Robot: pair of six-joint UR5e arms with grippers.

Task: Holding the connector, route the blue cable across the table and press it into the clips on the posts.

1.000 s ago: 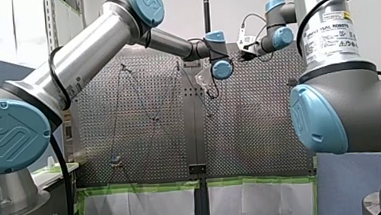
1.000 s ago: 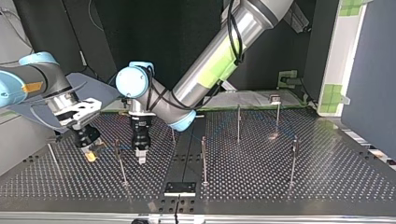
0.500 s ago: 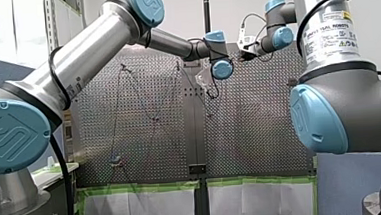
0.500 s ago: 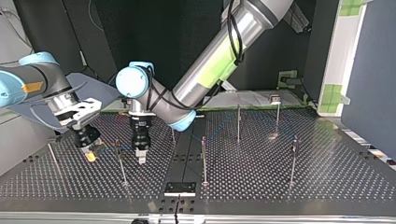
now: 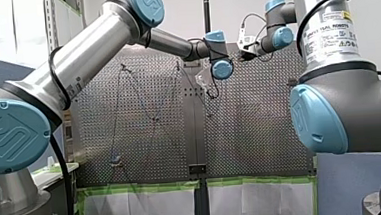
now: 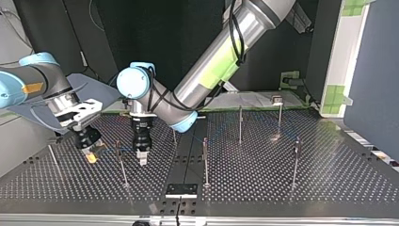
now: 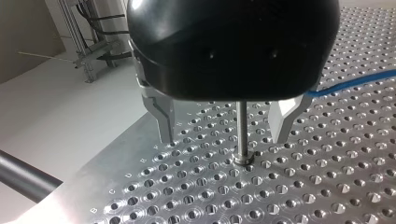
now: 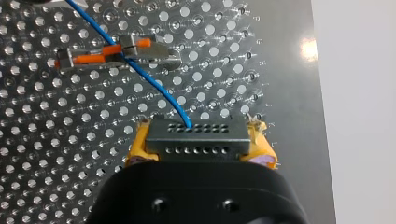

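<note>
**Connector gripped beside the clip post, cable crossing its clip**

Reading the top view from left to right, my right gripper (image 6: 91, 156) is hovering just to the left of the clip post (image 6: 121, 165). Its yellow pads (image 8: 140, 150) are closing firmly on the grey connector (image 8: 195, 138), one pad on each short end. The connector is lying with its long axis across the pads, and its cable face is pointing away from the gripper, toward the clip post. The blue cable (image 8: 149, 81) is leaving that face and running in a shallow curve to the orange-levered clip (image 8: 116, 53) on top of the post. It is crossing the clip at a slant. Whether it is seated in the clip or only lying over it, I cannot tell. I judge that the connector is being held low and near the post so that the cable lines up with the clip's slot.

Just to the right of the clip post, my left gripper (image 6: 141, 160) is pointing straight down at the perforated table (image 6: 282, 188). Its metal fingers (image 7: 161, 114) are spread wide and gripping nothing. A bare post shaft is showing in the gap between them, and I cannot tell which post it is. Probably this gripper is waiting to press the cable down. Further right of the clip post, the other posts (image 6: 205, 160) are standing well apart.
</note>
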